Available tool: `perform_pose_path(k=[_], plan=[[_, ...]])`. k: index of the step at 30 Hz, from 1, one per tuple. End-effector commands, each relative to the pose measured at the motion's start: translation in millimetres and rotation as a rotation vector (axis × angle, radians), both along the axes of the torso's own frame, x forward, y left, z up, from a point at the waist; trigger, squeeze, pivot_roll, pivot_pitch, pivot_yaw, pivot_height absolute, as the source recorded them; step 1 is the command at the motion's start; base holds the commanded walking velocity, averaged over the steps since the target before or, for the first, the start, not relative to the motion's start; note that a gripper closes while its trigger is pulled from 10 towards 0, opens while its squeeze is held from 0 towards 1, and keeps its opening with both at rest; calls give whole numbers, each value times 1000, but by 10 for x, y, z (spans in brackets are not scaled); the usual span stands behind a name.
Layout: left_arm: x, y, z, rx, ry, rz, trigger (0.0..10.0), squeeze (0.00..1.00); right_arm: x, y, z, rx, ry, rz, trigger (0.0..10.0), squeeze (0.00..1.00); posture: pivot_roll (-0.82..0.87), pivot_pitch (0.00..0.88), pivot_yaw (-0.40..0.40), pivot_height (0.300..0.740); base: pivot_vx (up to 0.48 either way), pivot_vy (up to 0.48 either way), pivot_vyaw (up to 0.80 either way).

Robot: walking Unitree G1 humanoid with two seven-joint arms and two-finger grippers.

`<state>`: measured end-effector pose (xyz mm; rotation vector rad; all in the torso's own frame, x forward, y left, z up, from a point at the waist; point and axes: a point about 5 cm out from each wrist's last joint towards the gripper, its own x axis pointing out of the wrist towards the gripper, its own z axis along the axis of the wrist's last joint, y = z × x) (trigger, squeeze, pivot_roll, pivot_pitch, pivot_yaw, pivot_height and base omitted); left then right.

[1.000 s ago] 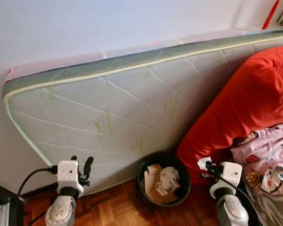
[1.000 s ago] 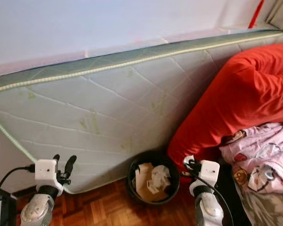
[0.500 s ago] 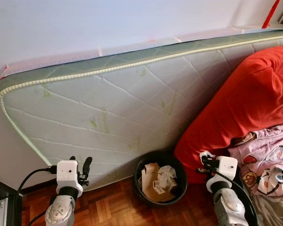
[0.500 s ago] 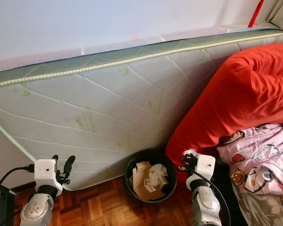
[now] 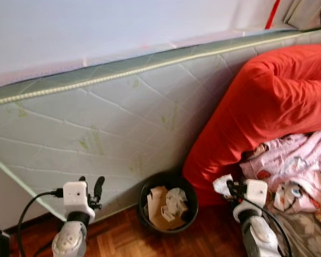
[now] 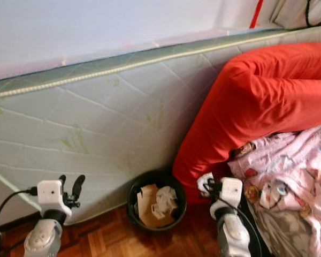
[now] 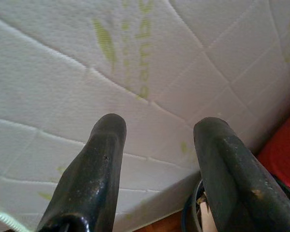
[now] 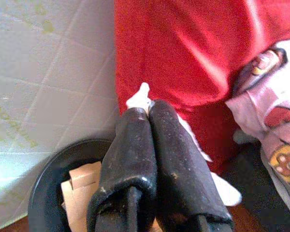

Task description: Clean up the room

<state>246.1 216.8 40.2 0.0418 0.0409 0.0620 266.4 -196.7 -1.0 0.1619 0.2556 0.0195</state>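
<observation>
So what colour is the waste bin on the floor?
Black; the waste bin, holding cardboard and crumpled paper, shows best in the left eye view.

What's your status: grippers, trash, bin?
Right gripper shut on white scrap, right of bin. Left gripper open, empty, facing mattress. Bin half full of paper, open top, nothing blocking.

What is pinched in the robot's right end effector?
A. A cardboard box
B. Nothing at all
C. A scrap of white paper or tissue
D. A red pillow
C: in the right wrist view the right end effector is shut on a small white paper or tissue scrap, poking out at its fingertips.
</observation>
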Motion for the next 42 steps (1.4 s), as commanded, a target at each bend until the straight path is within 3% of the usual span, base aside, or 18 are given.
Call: perform_pose_path(k=[1, 4, 13, 24, 42], plan=[[-13, 10, -21, -15, 14, 15, 10000, 0, 17, 37, -5, 3, 12, 27, 10000, 0, 113, 78, -80, 740, 0, 0, 0], [-12, 13, -16, -21, 12, 26, 10000, 0, 10, 109, -9, -5, 9, 92, 10000, 0, 111, 82, -83, 740, 0, 0, 0], [-11, 76, 38, -8, -6, 54, 10000, 0, 51, 149, 40, 8, -16, 133, 10000, 0, 116, 94, -85, 740, 0, 0, 242], [60, 50, 112, -9, -34, 46, 10000, 0, 212, 380, 268, 51, -145, 240, 10000, 0, 106, 83, -70, 740, 0, 0, 120], [74, -24, 99, -27, -34, 37, 10000, 0, 182, 330, 270, -3, -136, 273, 10000, 0, 98, 93, -96, 740, 13, 0, 28]])
